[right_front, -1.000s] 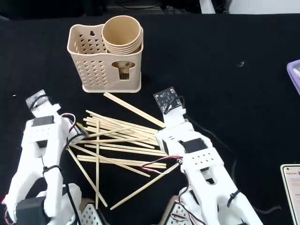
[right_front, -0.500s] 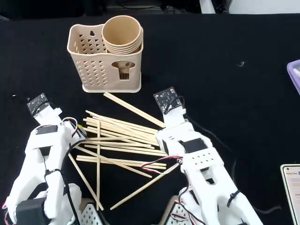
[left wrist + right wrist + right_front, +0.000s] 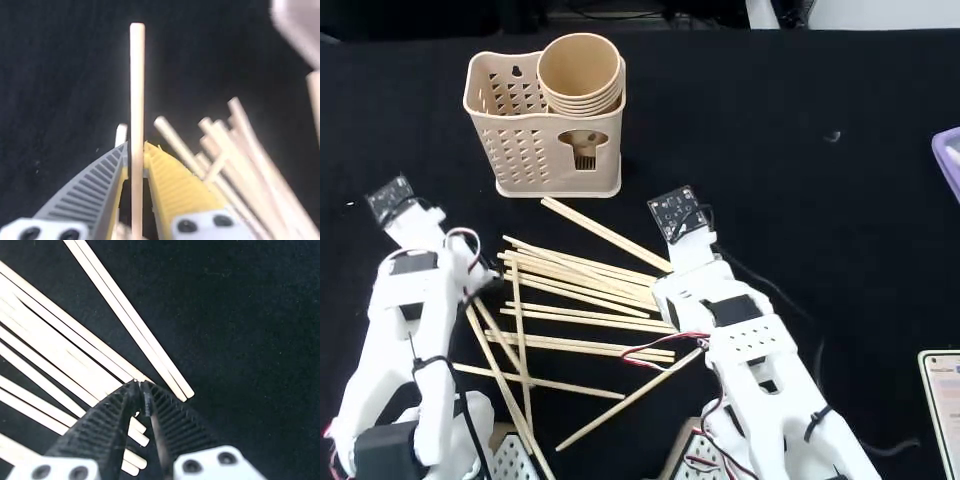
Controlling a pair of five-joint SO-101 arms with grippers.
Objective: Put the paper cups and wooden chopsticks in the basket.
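The beige basket (image 3: 525, 150) stands at the back left with a stack of paper cups (image 3: 580, 70) inside it. Wooden chopsticks (image 3: 585, 290) lie scattered on the black cloth between the two arms. At the pile's left end, my left gripper (image 3: 477, 290) (image 3: 136, 148) is shut on a single chopstick (image 3: 137, 85), which sticks out past the fingertips. More chopstick ends (image 3: 235, 145) lie just beside it. My right gripper (image 3: 140, 384) (image 3: 670, 272) is shut with nothing in it, its tips beside the end of two parallel chopsticks (image 3: 131, 320).
A purple container (image 3: 948, 160) shows at the right edge and a printed card (image 3: 942, 400) at the lower right. Black cloth to the right of the right arm and around the basket is bare.
The left arm has moved slightly back and to the left, and its gripper has closed on a chopstick. Several chopsticks at the pile's left and front have shifted and turned. The right arm has kept still.
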